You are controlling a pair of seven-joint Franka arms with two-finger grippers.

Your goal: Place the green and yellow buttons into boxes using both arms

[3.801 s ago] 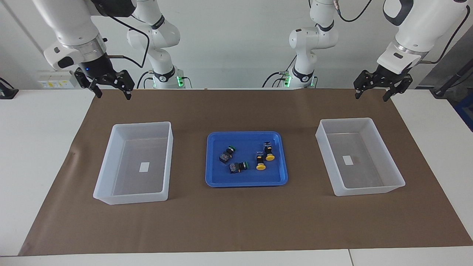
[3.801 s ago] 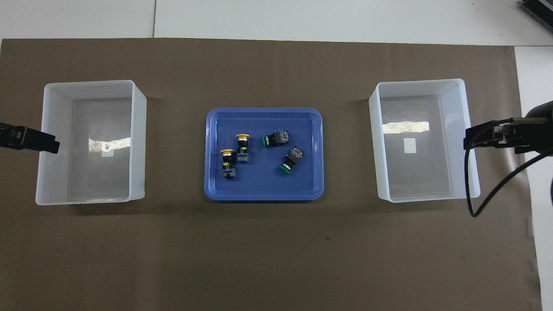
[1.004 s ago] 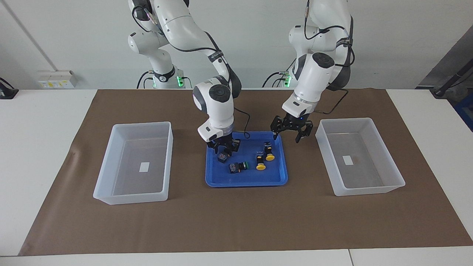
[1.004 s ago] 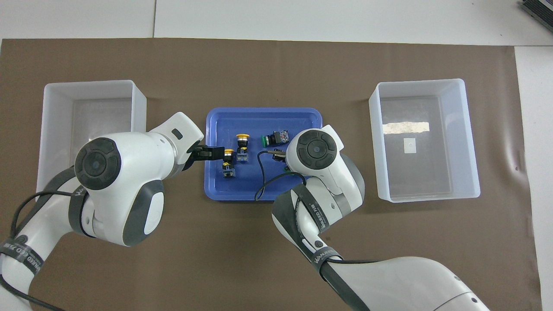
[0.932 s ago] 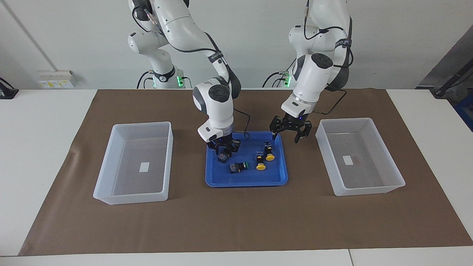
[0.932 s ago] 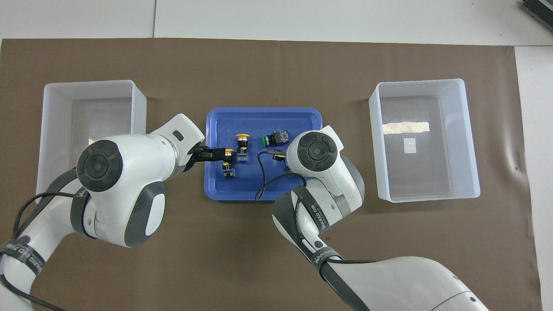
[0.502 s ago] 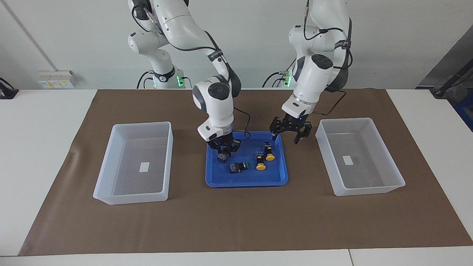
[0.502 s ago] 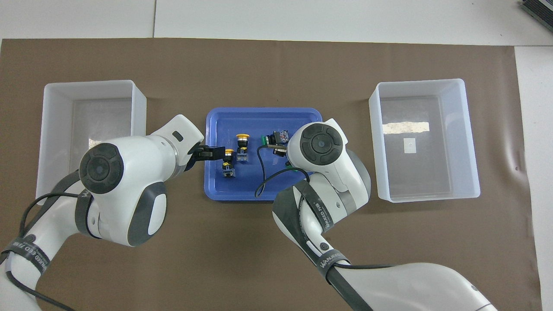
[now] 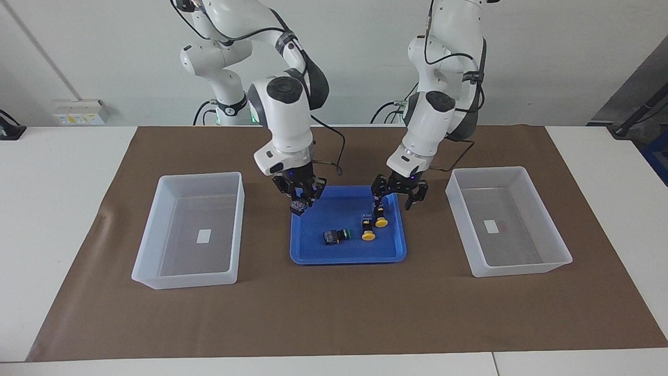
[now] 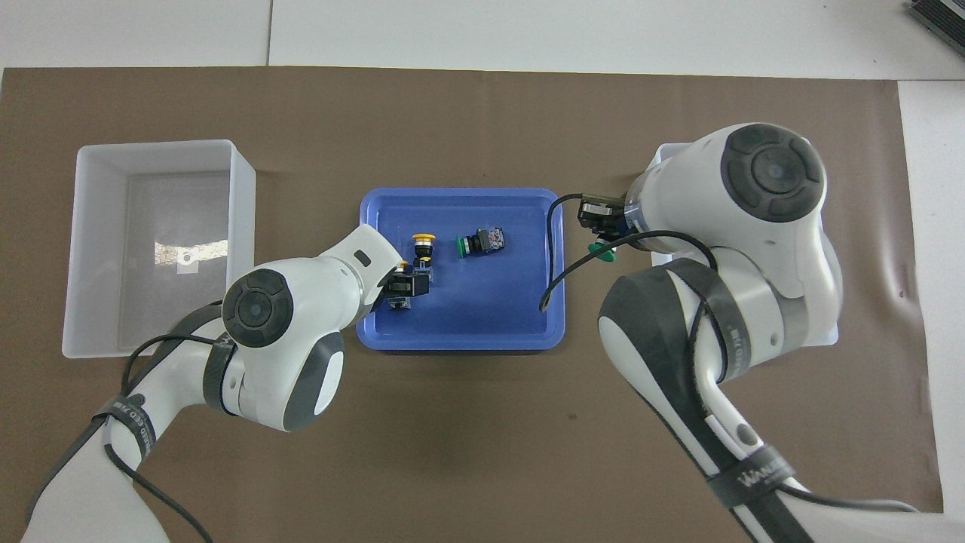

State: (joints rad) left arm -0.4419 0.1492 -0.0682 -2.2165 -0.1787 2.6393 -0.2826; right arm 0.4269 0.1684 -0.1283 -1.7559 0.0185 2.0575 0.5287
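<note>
Grasped in the clenched jaws of the right gripper [image 9: 301,201], one green button [image 9: 298,206] hangs clear of the blue tray [image 9: 347,258], over the tray's edge toward the right arm's end. From there the box [image 9: 238,230] at that end of the brown-covered surface [image 9: 334,313] is the natural drop, and it holds no button yet. The left gripper [image 9: 394,198] hovers with jaws spread over the tray's edge toward the left arm's end, just above the yellow button [image 9: 379,210] that lies nearer to the robots. That button lies on its side, its long axis running away from the robots with the cap at the farther end, so the jaws would likely need to drop and close across the body. Beside it, farther from the robots, lies the other yellow button [image 9: 368,232], and the second green button [image 9: 335,236] rests mid-tray. The box [image 9: 459,219] at the left arm's end is also without buttons.
</note>
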